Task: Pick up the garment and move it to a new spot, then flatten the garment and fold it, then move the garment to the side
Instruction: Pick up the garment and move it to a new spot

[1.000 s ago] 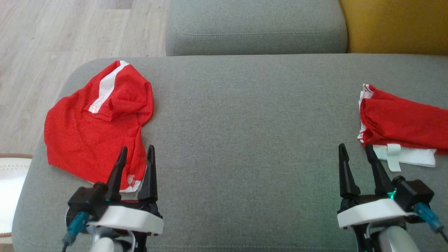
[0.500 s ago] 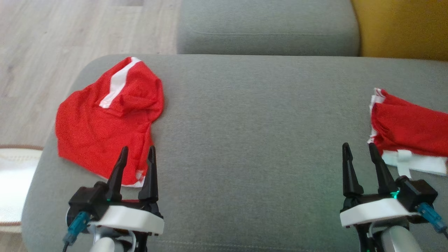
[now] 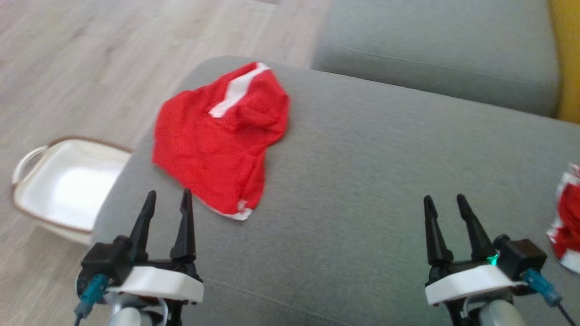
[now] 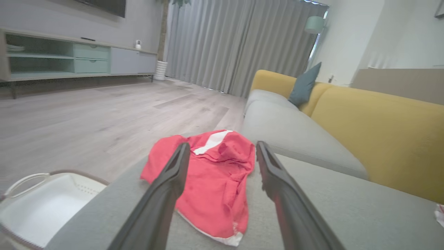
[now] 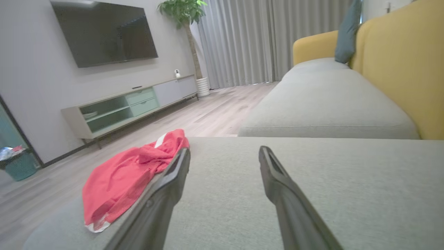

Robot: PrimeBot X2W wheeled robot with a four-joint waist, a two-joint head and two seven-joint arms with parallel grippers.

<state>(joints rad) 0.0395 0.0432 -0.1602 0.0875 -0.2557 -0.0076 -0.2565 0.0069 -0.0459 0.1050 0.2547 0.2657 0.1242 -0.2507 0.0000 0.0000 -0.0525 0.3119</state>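
Garment: crumpled red mesh garment w/ white stripe (image 3: 220,140) lies on far-left part of grey fabric sofa seat (image 3: 371,172), nr its rounded corner. White-trimmed hem pts toward robot.
Tool L: left gripper (image 3: 168,194) has fingers apart w/ nothing between them. It sits at seat's front-left, just short of garment hem, not touching it. Wrist view looks straight onto garment.
Tool R: right gripper (image 3: 444,198) has fingers apart, empty. It is over bare seat, well apart from garment.
Basket: white plastic basket w/ brown rim (image 3: 68,181) stands on pale wood floor (image 3: 90,59), beside seat's left end.
Other cloth: second red-and-white cloth (image 3: 566,217) at seat's right side, cut off by frame edge.
Backdrop: yellow sofa backrest (image 4: 378,118) behind 2nd grey seat cushion (image 3: 435,59).
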